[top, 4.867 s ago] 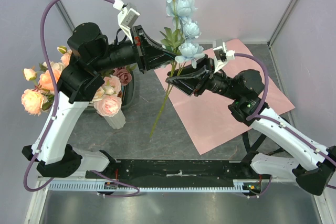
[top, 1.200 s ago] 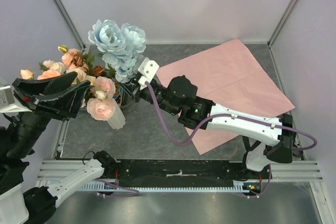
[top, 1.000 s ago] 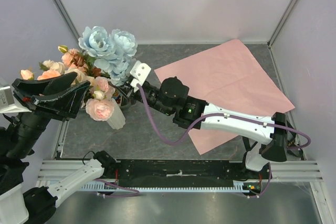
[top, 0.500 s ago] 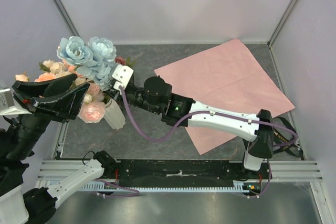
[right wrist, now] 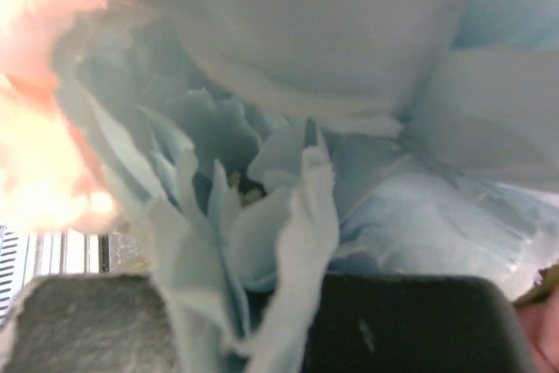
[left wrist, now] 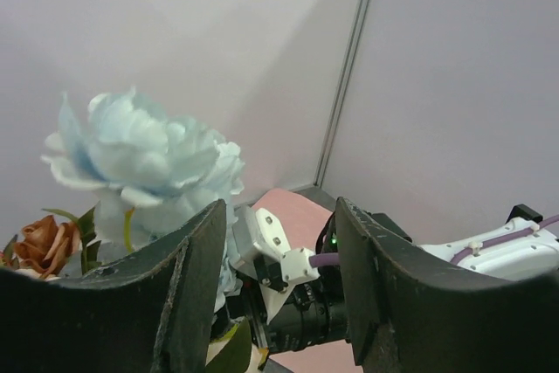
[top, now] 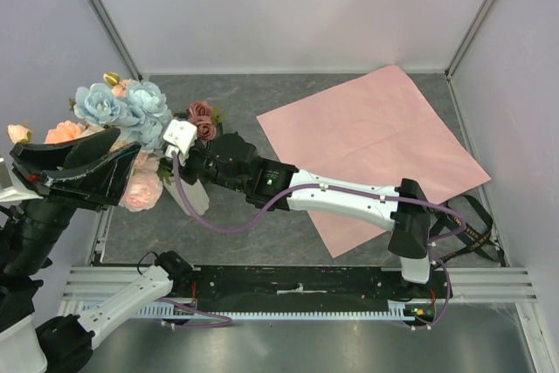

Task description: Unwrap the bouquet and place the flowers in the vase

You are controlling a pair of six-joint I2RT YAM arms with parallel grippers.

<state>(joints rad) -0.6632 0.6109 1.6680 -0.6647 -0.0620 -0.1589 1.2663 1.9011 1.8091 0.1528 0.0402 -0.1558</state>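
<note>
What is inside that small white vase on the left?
Peach and pink roses rise from the vase, mauve roses behind them, blue flowers above. The vase's mouth and the stems inside are hidden by blooms and the right arm.

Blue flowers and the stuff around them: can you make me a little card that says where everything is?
blue flowers: pinched by the right gripper, next to the peach and pink roses; stem hidden
right gripper: shut
left gripper: open, empty, close to the bunch
vase: white, ribbed, below the roses
pink paper: spread flat, off to the right
</note>
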